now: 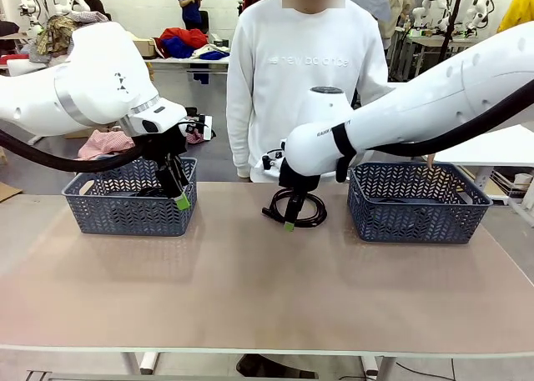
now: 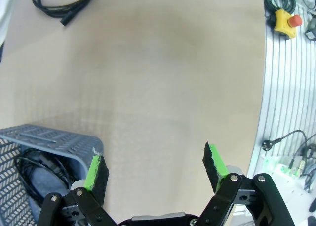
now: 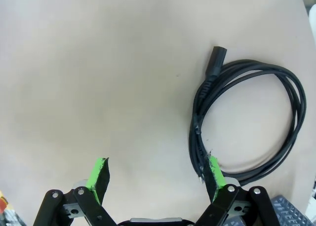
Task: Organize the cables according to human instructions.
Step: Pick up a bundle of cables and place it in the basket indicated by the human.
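Pickup step in hand: right gripper (image 3: 155,179) spread wide and empty, poised beside coiled cable (image 3: 247,122) lying near table (image 1: 250,289) far edge between two baskets; next, centring over coil before closing; left gripper (image 2: 155,169) likewise spread, empty.

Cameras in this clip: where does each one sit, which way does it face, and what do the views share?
Front view: fixed between the arms, facing the person across the table; left gripper by the left basket, right gripper over the coiled cable.
Left wrist view: on the left wrist, looking down past its open fingers at the tabletop, basket corner and a cable inside.
Right wrist view: looking down past its open fingers at the coiled cable.
Shared: that table cable appears in all three.
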You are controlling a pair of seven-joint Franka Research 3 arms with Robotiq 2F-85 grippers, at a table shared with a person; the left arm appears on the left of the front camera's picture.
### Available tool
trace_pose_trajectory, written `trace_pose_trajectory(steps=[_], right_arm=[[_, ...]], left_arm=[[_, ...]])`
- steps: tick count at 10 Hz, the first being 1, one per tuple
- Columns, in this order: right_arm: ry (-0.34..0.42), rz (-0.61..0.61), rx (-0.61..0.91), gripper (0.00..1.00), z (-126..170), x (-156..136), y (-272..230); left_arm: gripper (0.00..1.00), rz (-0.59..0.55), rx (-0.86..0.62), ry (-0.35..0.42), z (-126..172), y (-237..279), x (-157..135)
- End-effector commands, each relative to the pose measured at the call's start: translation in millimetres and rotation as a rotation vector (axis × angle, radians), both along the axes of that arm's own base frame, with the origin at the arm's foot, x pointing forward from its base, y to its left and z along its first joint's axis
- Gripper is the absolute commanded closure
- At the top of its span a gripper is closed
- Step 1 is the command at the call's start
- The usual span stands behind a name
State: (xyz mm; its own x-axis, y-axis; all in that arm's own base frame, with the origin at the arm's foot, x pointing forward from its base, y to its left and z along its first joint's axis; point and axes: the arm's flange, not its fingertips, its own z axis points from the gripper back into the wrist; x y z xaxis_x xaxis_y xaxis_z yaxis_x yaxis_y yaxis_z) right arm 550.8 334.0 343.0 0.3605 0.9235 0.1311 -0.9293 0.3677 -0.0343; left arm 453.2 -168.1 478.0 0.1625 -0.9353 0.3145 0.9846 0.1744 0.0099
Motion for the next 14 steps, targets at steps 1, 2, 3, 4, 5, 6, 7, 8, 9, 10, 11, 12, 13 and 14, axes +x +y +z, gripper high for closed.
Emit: trace_pose_trajectory(steps=[1,2,3,4,5,6,7,8,9,10,11,12,13,14], right_arm=[[-0.029,-0.033,-0.050,0.00,-3.7,12.4,16.3],[-0.023,-0.040,-0.059,0.00,-7.4,18.6,17.7],[-0.018,-0.042,-0.070,0.00,-10.7,23.8,19.4],[-0.012,-0.041,-0.078,0.00,-14.4,28.3,21.5],[-0.008,-0.040,-0.082,0.00,-17.1,31.1,22.0],[-0.002,-0.043,-0.087,0.00,-20.2,34.3,21.8],[0.007,-0.039,-0.089,0.00,-23.6,37.7,21.9],[0.012,-0.035,-0.089,0.00,-25.0,40.4,22.6],[0.021,-0.032,-0.090,0.00,-27.2,42.6,23.2],[0.028,-0.026,-0.091,0.00,-29.8,44.9,23.6],[0.035,-0.025,-0.086,0.00,-31.4,46.2,23.9],[0.045,-0.020,-0.084,0.00,-33.9,47.4,25.1],[0.056,-0.016,-0.083,0.00,-36.3,48.0,26.1],[0.064,-0.012,-0.084,0.00,-37.6,47.9,26.9]], left_arm=[[0.00,0.003,-0.001,-0.007,0.4,2.1,0.2],[0.00,0.003,-0.001,-0.007,0.4,2.1,0.2],[0.00,0.003,-0.001,-0.007,0.4,2.1,0.2],[0.00,0.003,-0.001,-0.007,0.4,2.1,0.2],[0.00,0.003,-0.001,-0.007,0.4,2.1,0.2],[0.00,0.003,-0.001,-0.007,0.4,2.1,0.2],[0.00,0.003,-0.001,-0.007,0.4,2.1,0.2],[0.00,0.003,-0.001,-0.007,0.4,2.1,0.2],[0.00,0.003,-0.001,-0.007,0.4,2.1,0.2],[0.00,0.003,-0.001,-0.007,0.4,2.1,0.2],[0.00,0.003,-0.001,-0.007,0.4,2.1,0.2],[0.00,0.003,-0.001,-0.007,0.4,2.1,0.2],[0.00,0.003,-0.001,-0.007,0.4,2.1,0.2],[0.00,0.003,-0.001,-0.007,0.4,2.1,0.2]])
